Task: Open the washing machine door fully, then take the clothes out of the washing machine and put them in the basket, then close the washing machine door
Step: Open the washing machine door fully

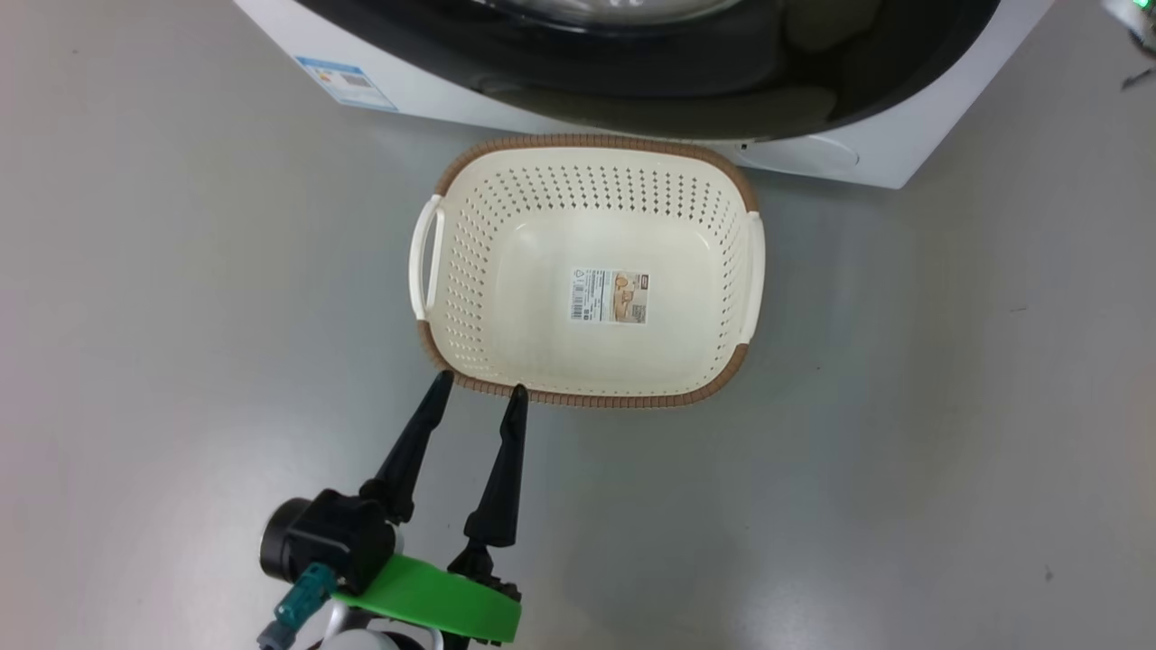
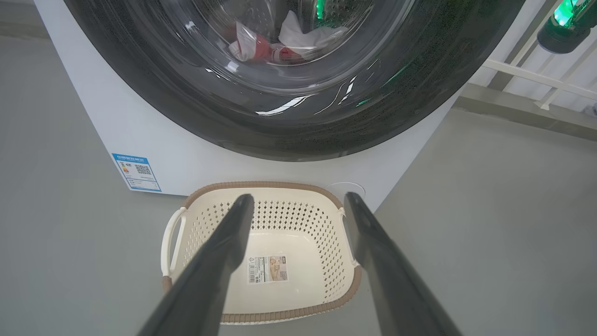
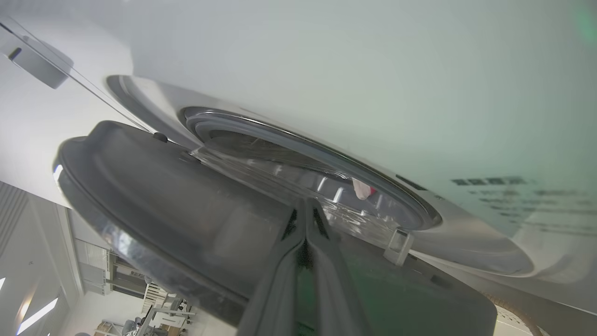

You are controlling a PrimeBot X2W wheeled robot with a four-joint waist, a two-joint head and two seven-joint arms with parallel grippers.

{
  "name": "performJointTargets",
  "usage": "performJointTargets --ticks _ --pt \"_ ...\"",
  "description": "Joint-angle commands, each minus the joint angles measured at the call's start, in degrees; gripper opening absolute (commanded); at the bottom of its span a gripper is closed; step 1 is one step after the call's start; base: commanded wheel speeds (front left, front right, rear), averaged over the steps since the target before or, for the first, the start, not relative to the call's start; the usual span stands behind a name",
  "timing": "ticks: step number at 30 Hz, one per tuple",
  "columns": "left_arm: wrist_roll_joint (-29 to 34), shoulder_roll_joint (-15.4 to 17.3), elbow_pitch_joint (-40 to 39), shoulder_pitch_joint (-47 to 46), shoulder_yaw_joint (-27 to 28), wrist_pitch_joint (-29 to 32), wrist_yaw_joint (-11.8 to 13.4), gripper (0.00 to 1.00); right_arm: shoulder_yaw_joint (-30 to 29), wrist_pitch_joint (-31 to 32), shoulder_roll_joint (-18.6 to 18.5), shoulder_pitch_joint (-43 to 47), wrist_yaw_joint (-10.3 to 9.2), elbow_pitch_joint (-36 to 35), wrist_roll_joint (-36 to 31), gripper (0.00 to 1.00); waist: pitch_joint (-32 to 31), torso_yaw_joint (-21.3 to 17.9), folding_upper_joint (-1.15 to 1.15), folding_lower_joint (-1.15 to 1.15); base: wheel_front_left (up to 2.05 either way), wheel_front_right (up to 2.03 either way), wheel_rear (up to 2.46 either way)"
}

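Basket, cream with a brown rim, stands on the grey floor just on the near side of the white washing machine, with a paper label flat on its bare bottom. The head view cuts off the washing machine door at the top, so only the lower arc of its glossy black rim shows. The left gripper hovers at the basket's near left corner, its two dark fingers spread apart and holding nothing. In the left wrist view the clothes lie in the drum behind the door's glass, red and white and blurred by reflections. The right gripper has its fingers pressed together. Their tips are at the grey inner face of the door, which stands ajar, but whether they touch it cannot be told. A scrap of the clothes peeks through the gap.
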Motion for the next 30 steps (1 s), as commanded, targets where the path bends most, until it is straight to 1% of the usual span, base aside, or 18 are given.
performJointTargets --ticks 1,16,30 --pt "0.0 0.7 -1.1 -0.2 1.8 -0.7 0.4 1.0 0.4 0.8 1.4 2.1 0.44 -2.1 -0.5 0.0 -0.7 -0.4 0.0 0.0 0.0 0.0 0.0" --pt "1.8 0.7 -0.3 0.1 3.2 -0.7 -0.4 1.0 -0.3 3.9 6.2 10.7 0.44 -6.5 -1.4 0.0 -4.3 -3.1 0.0 0.0 0.0 0.0 0.0" --pt "2.3 0.7 -0.5 1.5 4.3 -0.7 -0.6 1.0 0.1 9.2 10.2 18.1 0.44 -11.4 -1.8 0.0 -6.4 -3.7 0.0 0.0 0.0 0.0 0.0"
